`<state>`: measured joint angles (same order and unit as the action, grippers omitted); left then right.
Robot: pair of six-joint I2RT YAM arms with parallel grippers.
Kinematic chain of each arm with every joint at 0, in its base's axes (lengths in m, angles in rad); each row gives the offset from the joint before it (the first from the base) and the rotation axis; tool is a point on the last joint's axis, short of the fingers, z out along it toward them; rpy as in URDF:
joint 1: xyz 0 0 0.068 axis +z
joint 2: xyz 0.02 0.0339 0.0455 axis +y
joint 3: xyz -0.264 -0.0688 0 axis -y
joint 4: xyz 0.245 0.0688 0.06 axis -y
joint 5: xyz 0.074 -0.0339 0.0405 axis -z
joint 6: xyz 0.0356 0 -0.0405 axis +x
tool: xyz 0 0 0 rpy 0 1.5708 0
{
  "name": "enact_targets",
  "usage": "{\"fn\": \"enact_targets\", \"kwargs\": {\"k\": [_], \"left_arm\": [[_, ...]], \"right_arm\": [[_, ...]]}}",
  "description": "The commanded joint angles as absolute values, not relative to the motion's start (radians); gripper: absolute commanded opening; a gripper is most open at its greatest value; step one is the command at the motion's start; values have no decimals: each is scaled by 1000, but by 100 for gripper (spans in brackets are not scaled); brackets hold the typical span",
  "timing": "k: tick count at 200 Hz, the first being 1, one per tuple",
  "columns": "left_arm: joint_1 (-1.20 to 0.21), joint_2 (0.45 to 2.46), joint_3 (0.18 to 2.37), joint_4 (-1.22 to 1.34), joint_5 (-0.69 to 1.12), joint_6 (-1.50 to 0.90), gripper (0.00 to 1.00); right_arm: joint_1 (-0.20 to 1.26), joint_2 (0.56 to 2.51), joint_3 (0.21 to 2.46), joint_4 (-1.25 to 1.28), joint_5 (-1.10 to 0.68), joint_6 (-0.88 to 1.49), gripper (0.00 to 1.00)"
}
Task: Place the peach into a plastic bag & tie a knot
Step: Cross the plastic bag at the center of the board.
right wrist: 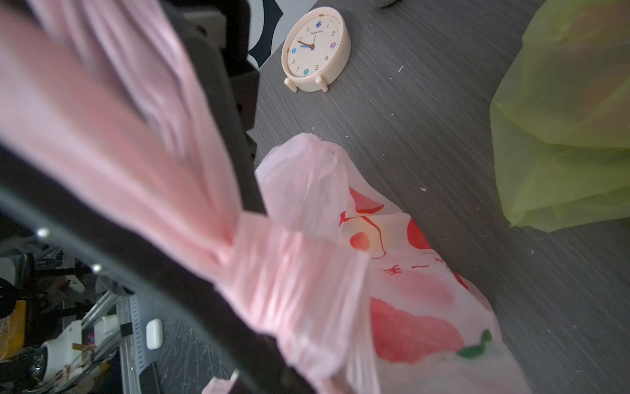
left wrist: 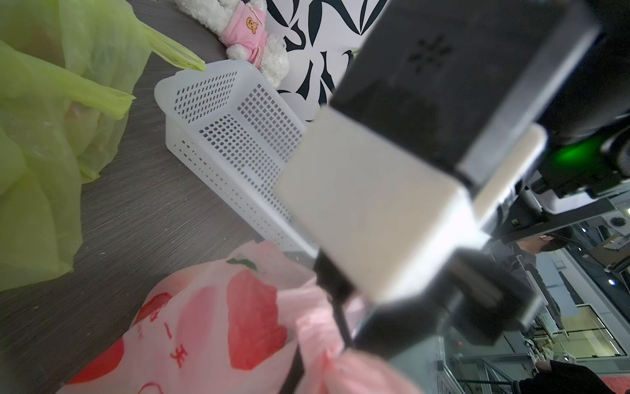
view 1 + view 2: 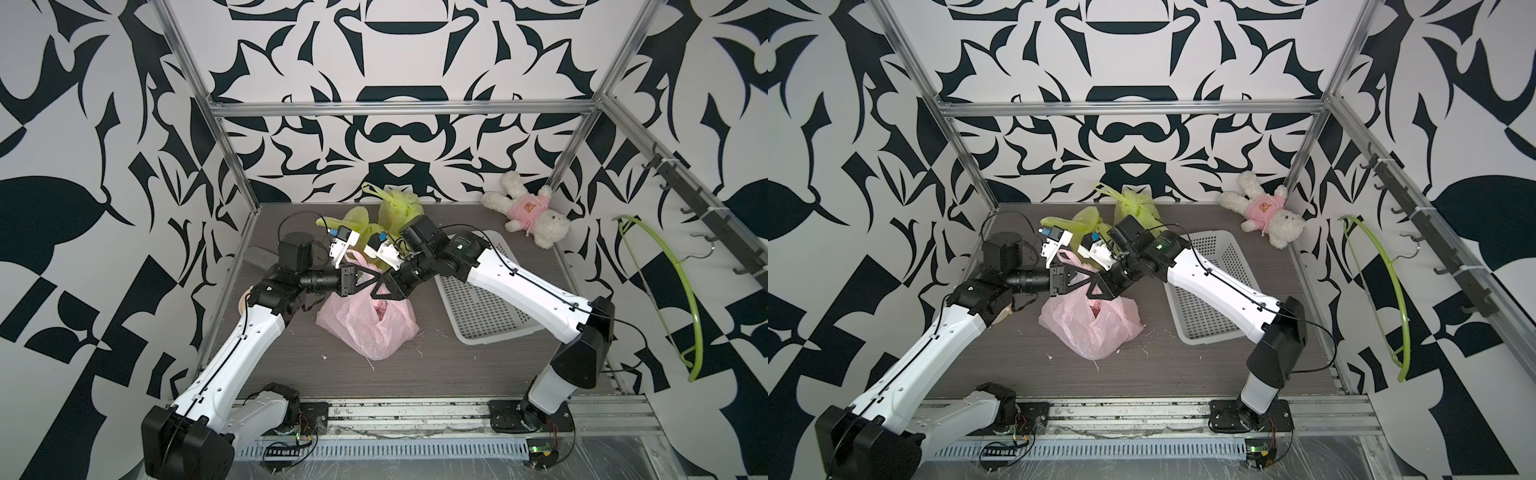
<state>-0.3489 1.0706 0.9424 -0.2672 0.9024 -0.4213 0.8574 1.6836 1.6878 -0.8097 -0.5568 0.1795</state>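
A pink plastic bag (image 3: pixel 370 328) (image 3: pixel 1092 328) with red peach prints sits on the table's middle. Through its mouth a reddish lump shows, which may be the peach (image 3: pixel 380 311); I cannot tell for sure. Both grippers meet just above the bag. My left gripper (image 3: pixel 372 277) (image 2: pixel 327 358) is shut on a twisted pink handle. My right gripper (image 3: pixel 376 291) (image 1: pixel 310 358) comes in from the other side, its jaws closed round a gathered pink handle strip. Only the strip in my right gripper's jaws shows in the right wrist view.
Two green plastic bags (image 3: pixel 399 208) lie behind the grippers. A white perforated basket (image 3: pixel 486 303) stands under the right arm. A plush toy (image 3: pixel 528 212) lies at the back right, and a cream clock (image 1: pixel 315 47) is by the left arm. A green hanger (image 3: pixel 685 299) hangs on the right wall.
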Motion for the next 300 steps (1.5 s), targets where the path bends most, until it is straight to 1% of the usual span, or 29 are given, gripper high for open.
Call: {"fn": "enact_targets", "kwargs": {"k": [1,10,13,25,38,47,62,68,91,104,111,121,132,137,141,146,152,159,171,177,247,257,300], "left_arm": [[-346,1051,952,-255,907,-422,0],[-347,1046,951,-262,902,-422,0],[-346,1043,951,-267,899,-421,3],[-346,1029,950,-287,892,-412,18],[-346,1009,942,-314,878,-397,43],[-346,994,931,-324,874,-389,52],[-345,967,911,-341,874,-377,61],[-347,960,903,-345,875,-374,63],[-346,938,873,-346,885,-368,69],[-347,940,865,-354,900,-361,70],[-346,942,867,-363,910,-354,70],[-346,944,867,-369,922,-350,67],[-346,946,868,-369,937,-350,60],[-346,946,870,-369,943,-350,55],[-346,947,871,-371,946,-351,48],[-346,948,875,-376,946,-346,38],[-347,948,878,-382,947,-342,29],[-346,948,883,-391,951,-338,21],[-346,946,893,-408,947,-329,5],[-347,944,899,-413,944,-326,0],[-346,921,925,-444,911,-324,0],[-346,919,926,-443,910,-327,0],[-350,945,913,-420,952,-362,0]], "right_arm": [[869,1666,1728,-787,-553,184,11],[867,1659,1724,-784,-543,183,8],[867,1656,1721,-782,-538,183,6],[865,1640,1709,-776,-523,180,2],[858,1622,1699,-774,-522,177,0],[852,1609,1691,-769,-531,176,0],[842,1592,1679,-764,-563,173,0],[840,1584,1678,-764,-571,173,0],[831,1569,1672,-765,-607,166,0],[828,1565,1673,-767,-621,162,0],[825,1565,1676,-775,-622,160,0],[820,1565,1681,-785,-620,155,0],[815,1561,1679,-787,-620,153,0],[811,1560,1678,-788,-620,152,0],[809,1558,1678,-790,-618,151,0],[807,1557,1678,-795,-613,150,0],[803,1557,1678,-802,-604,148,0],[801,1557,1679,-811,-592,143,0],[798,1557,1682,-828,-577,139,0],[797,1556,1683,-833,-570,136,0],[778,1545,1666,-845,-523,141,5],[776,1545,1662,-838,-520,149,0],[776,1537,1620,-701,-470,274,0]]}}
